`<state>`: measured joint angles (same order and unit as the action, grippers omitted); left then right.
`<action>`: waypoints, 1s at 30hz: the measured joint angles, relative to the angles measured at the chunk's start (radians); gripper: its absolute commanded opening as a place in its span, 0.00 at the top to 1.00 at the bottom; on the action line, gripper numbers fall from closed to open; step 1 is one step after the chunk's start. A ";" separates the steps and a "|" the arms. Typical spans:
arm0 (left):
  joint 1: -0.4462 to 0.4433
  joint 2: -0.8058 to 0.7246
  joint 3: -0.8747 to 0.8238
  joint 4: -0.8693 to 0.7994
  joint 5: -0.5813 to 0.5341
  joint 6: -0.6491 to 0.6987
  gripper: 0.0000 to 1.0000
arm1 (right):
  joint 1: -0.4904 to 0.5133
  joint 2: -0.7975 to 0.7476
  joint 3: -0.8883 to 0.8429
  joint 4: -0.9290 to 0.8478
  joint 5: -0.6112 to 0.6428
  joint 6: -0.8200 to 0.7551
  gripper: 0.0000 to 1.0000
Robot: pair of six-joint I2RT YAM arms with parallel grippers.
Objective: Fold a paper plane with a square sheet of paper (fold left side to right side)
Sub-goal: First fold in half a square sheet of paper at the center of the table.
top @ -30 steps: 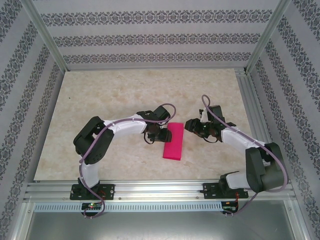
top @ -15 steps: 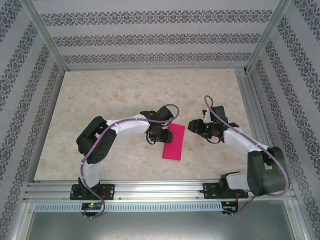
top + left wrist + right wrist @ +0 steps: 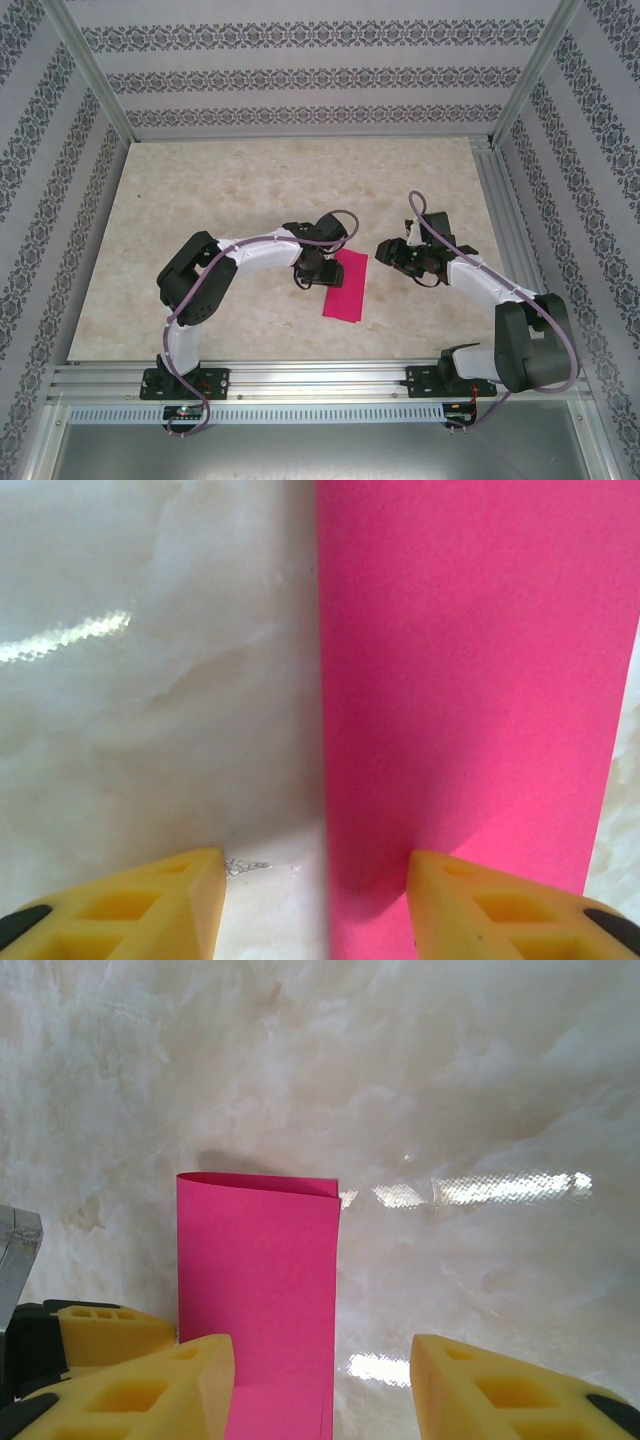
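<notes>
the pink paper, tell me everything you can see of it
The sheet of paper is thin, bright magenta, folded to a narrow two-layer rectangle, its top layer lifting slightly at one short end. It lies flat on the marble-look table, near the middle. The open left hand straddles one long edge; contact is unclear.

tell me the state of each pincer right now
left pincer: open, straddling one edge of the folded sheet of paper, gripping nothing
right pincer: open, holding nothing

Cream marbled tabletop (image 3: 250,180), glossy glare; damask-striped wallpaper walls (image 3: 300,75); aluminium frame posts (image 3: 92,75), front rail (image 3: 300,380).
</notes>
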<state>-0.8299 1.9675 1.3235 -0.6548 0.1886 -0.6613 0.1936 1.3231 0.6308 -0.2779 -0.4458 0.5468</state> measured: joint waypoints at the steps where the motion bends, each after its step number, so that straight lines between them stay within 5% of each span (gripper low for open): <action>1: 0.000 0.000 0.001 -0.002 -0.001 -0.003 0.50 | 0.000 0.000 0.000 0.000 0.000 0.000 0.50; 30: -0.024 0.035 0.065 -0.043 0.002 0.002 0.55 | 0.000 0.001 -0.010 0.000 0.000 0.000 0.49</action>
<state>-0.8543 2.0022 1.3888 -0.6975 0.1909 -0.6594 0.1940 1.3239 0.6212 -0.2775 -0.4461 0.5465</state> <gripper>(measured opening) 0.450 0.509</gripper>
